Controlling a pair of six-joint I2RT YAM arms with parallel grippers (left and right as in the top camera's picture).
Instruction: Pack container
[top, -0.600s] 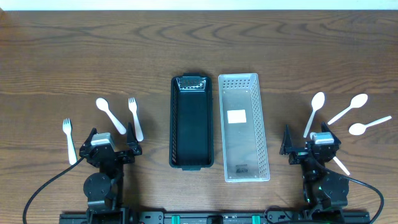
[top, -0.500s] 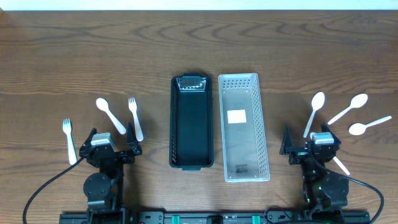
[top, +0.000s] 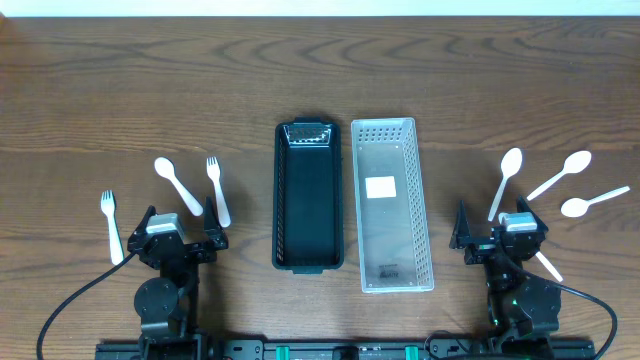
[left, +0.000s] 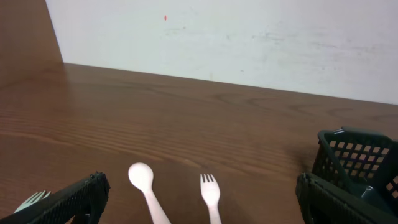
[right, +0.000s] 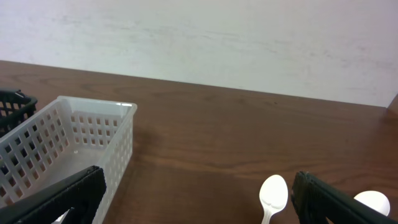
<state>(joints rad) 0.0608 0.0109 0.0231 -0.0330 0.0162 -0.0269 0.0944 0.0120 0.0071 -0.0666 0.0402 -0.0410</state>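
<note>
A black basket (top: 308, 197) and a clear white perforated basket (top: 391, 203) stand side by side at the table's middle. On the left lie a white spoon (top: 177, 183) and two white forks (top: 217, 188) (top: 111, 226). On the right lie three white spoons (top: 505, 180) (top: 562, 172) (top: 592, 202). My left gripper (top: 180, 232) is open and empty near the front edge, just in front of the left spoon (left: 146, 190) and fork (left: 210, 194). My right gripper (top: 497, 232) is open and empty, with a spoon (right: 272, 196) between its fingers' line of view.
The black basket's corner (left: 354, 155) shows at the right of the left wrist view. The white basket's wall (right: 74, 146) shows at the left of the right wrist view. A white piece (top: 547, 265) lies beside the right arm's base. A white wall lies beyond the table's far edge.
</note>
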